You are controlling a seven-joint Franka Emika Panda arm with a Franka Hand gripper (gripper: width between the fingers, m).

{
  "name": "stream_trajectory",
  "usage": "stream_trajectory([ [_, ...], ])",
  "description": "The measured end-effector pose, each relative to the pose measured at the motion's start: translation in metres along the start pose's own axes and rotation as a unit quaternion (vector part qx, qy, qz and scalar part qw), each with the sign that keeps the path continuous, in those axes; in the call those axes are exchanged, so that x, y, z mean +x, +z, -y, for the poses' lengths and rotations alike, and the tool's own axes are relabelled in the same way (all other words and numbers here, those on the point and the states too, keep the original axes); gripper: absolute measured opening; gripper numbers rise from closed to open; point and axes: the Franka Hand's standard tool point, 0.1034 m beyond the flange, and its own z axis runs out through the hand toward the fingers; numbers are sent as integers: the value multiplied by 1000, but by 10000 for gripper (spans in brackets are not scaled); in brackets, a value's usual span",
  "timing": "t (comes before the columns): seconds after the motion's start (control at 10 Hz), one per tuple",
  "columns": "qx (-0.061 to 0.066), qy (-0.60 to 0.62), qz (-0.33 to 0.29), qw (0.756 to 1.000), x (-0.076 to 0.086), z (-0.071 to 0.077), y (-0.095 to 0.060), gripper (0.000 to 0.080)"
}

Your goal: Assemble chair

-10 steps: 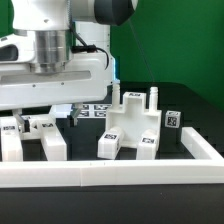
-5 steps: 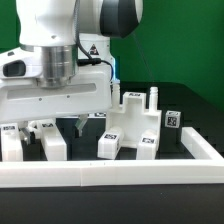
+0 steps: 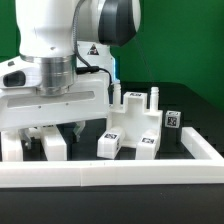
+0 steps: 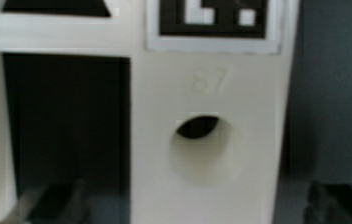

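The chair lies in loose white tagged pieces on the black table. In the wrist view a white leg piece (image 4: 208, 110) with a round hole and a square tag fills the middle. My gripper (image 4: 199, 205) straddles it, with a dark finger (image 4: 57, 200) on either side and a gap to each, so it is open. In the exterior view the gripper (image 3: 58, 135) hangs low over the leg piece (image 3: 55, 148) at the left. The seat slab with upright posts (image 3: 130, 118) stands at the exterior view's right of it.
Tagged white blocks (image 3: 108, 146) (image 3: 148, 143) lean on the seat's front, and a small one (image 3: 172, 120) stands further right. The leg piece's other leg stands at the far left. A long plain white rail (image 3: 120, 172) runs along the front.
The arm has come down over the left piece, and the fingers now reach beside the leg piece. The jaws have stayed open.
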Motion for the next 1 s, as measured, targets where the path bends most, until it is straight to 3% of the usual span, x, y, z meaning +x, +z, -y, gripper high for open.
stream_trajectory([
  [0.1,0,-1,0,1000,1,2,0,427],
  [0.2,0,-2,0,1000,2,3,0,427],
  [0.3,0,-2,0,1000,2,3,0,286],
  [0.9,0,1,0,1000,1,2,-1,287],
  [1.0,1,31,-3,1000,-1,4,-8,287],
])
